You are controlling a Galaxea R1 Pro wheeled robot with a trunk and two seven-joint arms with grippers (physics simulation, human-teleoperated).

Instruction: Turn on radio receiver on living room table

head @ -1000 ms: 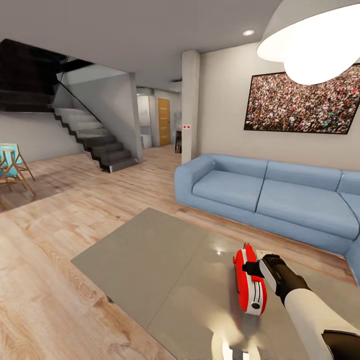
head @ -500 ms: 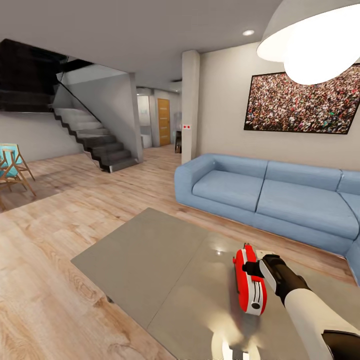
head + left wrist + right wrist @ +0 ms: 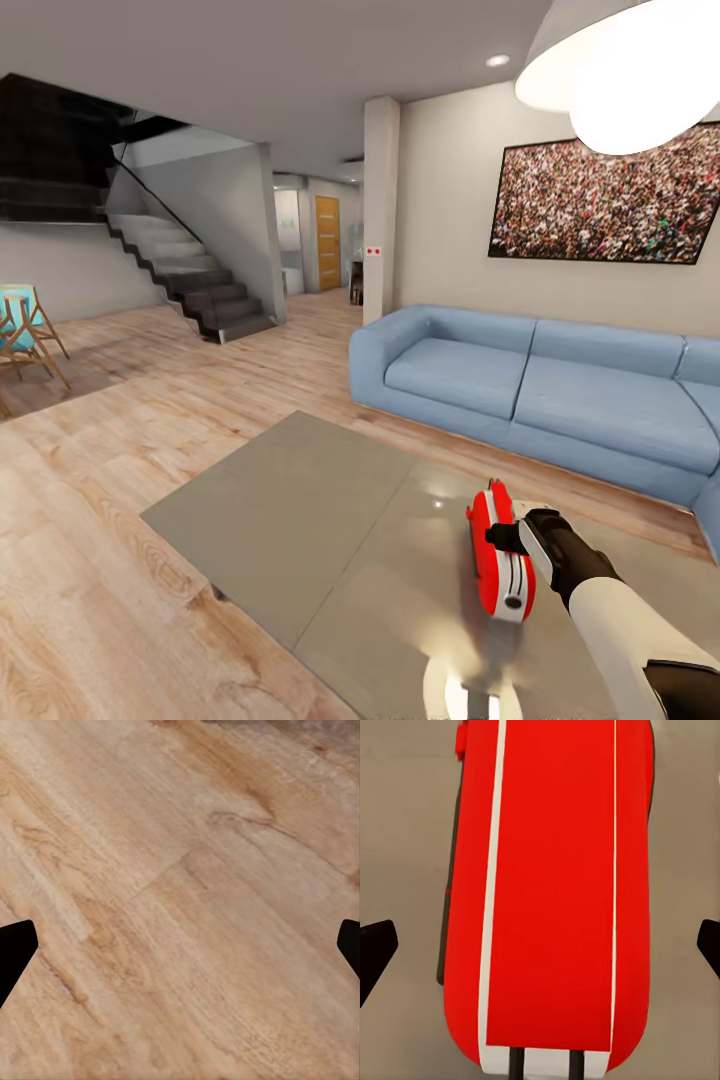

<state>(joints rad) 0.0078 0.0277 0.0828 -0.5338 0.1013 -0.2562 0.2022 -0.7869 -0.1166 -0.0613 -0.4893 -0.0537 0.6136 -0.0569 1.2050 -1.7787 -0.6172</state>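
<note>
The red radio receiver stands on edge on the glossy grey-beige table, toward its right part. My right gripper is at the radio's right side, about touching it. In the right wrist view the radio's red casing with white stripes is very close. The right gripper is open, its dark fingertips wide apart at either side of the radio. My left gripper hangs open over the wood plank floor, holding nothing.
A blue sectional sofa runs behind the table, under a crowd picture. A bright dome lamp hangs at the upper right. Dark stairs, a pillar and a wooden folding chair stand farther left.
The whole head picture has shifted slightly, so the camera moved. The radio and my right gripper keep the same places relative to each other.
</note>
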